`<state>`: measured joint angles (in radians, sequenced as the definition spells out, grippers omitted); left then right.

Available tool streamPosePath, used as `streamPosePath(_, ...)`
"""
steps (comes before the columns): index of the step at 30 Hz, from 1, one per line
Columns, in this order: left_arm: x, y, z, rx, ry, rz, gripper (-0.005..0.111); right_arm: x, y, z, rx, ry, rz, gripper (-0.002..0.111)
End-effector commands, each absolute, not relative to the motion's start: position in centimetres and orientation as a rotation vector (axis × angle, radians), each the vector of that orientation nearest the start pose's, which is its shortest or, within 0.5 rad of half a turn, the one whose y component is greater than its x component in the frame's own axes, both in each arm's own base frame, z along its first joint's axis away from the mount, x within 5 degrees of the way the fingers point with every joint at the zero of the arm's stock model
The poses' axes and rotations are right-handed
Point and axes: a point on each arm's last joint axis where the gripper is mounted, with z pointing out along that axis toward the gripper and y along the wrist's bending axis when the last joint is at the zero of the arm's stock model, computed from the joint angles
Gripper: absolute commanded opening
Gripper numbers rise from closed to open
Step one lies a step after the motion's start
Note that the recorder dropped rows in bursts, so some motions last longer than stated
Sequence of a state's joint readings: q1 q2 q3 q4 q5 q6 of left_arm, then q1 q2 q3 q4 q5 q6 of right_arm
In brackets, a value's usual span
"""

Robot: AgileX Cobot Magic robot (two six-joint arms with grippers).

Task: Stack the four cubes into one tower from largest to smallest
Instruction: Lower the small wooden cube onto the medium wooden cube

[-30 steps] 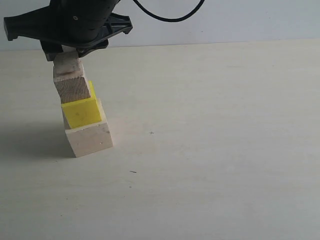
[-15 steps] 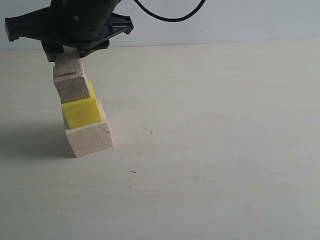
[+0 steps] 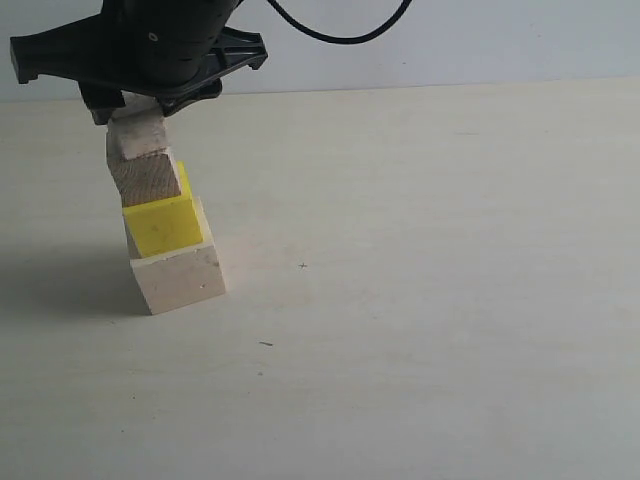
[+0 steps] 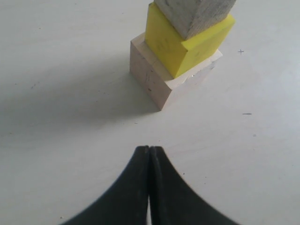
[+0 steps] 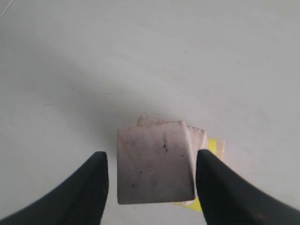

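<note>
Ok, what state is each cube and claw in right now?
Pale wood cube: flat on the table, at the bottom.
Yellow cube: stacked on it, off-centre.
Light-brown cube: stacked on the yellow.
Pinkish cube: on top, sitting tilted.
Right claw: open, straddling the pinkish cube.
Left claw: shut, empty.

Four cubes in wood tones and yellow on a cream table

The largest cube [image 3: 180, 280] is pale, almost white wood; the medium cube [image 3: 163, 225] is plain bright yellow. The smaller cube [image 3: 147, 180] is light-brown wood with fine grain lines. The smallest cube [image 5: 154, 166] looks pale pinkish with a few dark specks, though shadow makes its tint uncertain. The table [image 3: 420, 300] is off-white with tiny dark marks. The right gripper [image 5: 151, 159], left gripper [image 4: 149, 152] and cable [image 3: 340, 38] are black, and the wall [image 3: 500, 40] is pale blue-grey.
</note>
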<state>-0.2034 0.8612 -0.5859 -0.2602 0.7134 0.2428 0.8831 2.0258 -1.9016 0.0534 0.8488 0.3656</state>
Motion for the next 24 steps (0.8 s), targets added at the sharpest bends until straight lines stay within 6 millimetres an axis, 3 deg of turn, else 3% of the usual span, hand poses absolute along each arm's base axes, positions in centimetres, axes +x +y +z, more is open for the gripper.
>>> streamPosePath(1,14.59,-4.73,26.69,0.367,2.430,-0.295,0.000,29.37,36.39,30.45,-0.626,2.463,0.592,0.059)
streamPosePath(24,14.57,-4.77,26.69,0.363,2.432,-0.304,0.000,28.70,35.85,30.96,-0.598,2.531,0.596,0.062)
